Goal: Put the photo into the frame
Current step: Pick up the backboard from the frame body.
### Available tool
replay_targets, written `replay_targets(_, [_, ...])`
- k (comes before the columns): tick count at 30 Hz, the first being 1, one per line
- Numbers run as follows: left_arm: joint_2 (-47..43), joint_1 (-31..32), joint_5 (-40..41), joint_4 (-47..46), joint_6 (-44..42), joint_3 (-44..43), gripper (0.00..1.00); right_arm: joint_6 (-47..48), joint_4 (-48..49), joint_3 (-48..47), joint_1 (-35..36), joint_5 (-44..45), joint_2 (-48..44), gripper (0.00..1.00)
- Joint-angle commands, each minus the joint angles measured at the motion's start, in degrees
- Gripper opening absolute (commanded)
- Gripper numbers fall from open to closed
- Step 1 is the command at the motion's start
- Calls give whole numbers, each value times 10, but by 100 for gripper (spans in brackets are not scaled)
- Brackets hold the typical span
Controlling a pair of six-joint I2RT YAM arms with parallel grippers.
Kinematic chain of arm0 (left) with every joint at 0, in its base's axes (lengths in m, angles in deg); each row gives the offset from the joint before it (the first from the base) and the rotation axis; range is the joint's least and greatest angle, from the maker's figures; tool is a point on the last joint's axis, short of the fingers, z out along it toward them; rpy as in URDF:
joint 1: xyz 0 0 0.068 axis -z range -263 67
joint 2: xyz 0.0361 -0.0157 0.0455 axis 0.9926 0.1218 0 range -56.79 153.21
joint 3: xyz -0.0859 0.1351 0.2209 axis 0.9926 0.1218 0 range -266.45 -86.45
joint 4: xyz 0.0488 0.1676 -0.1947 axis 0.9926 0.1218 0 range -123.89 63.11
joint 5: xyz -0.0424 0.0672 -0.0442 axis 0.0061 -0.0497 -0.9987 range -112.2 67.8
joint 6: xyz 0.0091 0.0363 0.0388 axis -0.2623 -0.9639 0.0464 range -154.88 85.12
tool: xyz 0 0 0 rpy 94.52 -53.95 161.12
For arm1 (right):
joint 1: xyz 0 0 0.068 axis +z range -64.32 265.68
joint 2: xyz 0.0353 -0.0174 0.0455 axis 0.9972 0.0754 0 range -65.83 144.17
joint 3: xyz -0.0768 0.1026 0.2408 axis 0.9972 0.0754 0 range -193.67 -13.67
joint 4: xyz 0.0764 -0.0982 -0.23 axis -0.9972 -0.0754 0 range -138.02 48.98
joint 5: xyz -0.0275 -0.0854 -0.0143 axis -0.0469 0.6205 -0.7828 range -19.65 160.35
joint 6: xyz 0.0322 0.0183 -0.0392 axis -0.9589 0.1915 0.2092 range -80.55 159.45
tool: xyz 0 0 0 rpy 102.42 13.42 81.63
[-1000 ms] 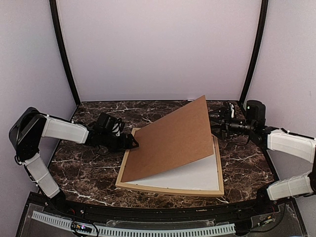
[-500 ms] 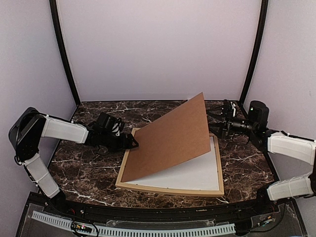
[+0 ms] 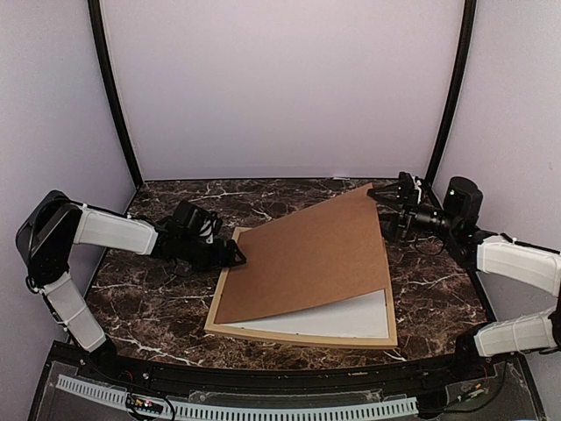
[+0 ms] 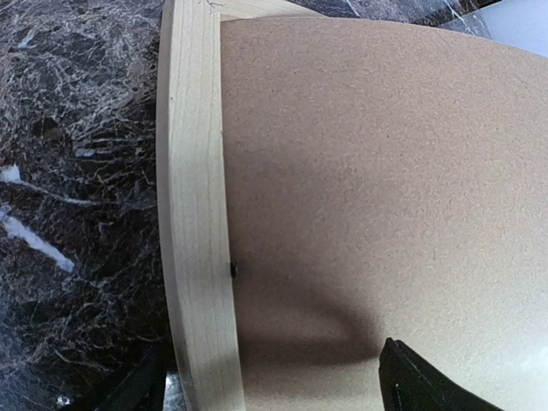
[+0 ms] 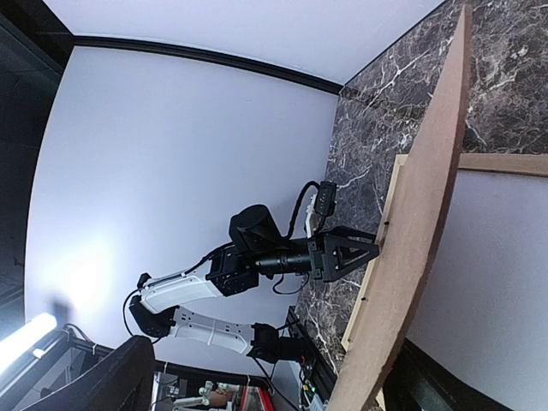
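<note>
The brown backing board [image 3: 307,259] leans lower than a second ago over the frame [image 3: 298,335], flat on the marble table [image 3: 149,298]; it and a white sheet [image 3: 342,317] cover the frame's inside, the photo unseen. Left gripper [image 3: 237,256] and right gripper [image 3: 383,210] gape wide, straddling the edges, clamping nothing

The frame [image 3: 298,337] — thin pale wood, rectangular — lies flat on the marble table [image 3: 158,298]; white shows inside its near edge.

The left arm [image 3: 114,232] is reaching low toward centre, elbow folding back near its base, and the left gripper [image 3: 235,256] is holding its jaws spread wide. The right arm [image 3: 517,263] is stretching inward, the right gripper [image 3: 386,210] likewise gaping wide.
</note>
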Motion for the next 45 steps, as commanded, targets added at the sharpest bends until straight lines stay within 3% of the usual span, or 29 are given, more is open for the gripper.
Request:
replay_targets(1, [-5,3,-2,15,-8,-9,89,6,27,-10,2,-11,-4,91])
replay_targets(6, [-6,3,-2,15,-10,-12,89,100,-125,-54,3,15,3,81])
replay_targets(10, [-5,3,-3,15,-9,-14,89,143,-190,-78,5,25,17,69])
replay_targets(24, [-16,2,-5,13,-13,-9,89,231,-274,-100,10,52,79,35])
replay_targets(32, [-44,-17,-16,15,-31,4,89,261,-291,-107,-1,53,105,1])
replay_targets(45, [-89,-55,-42,13,-67,6,91,244,-299,-133,-39,8,71,0])
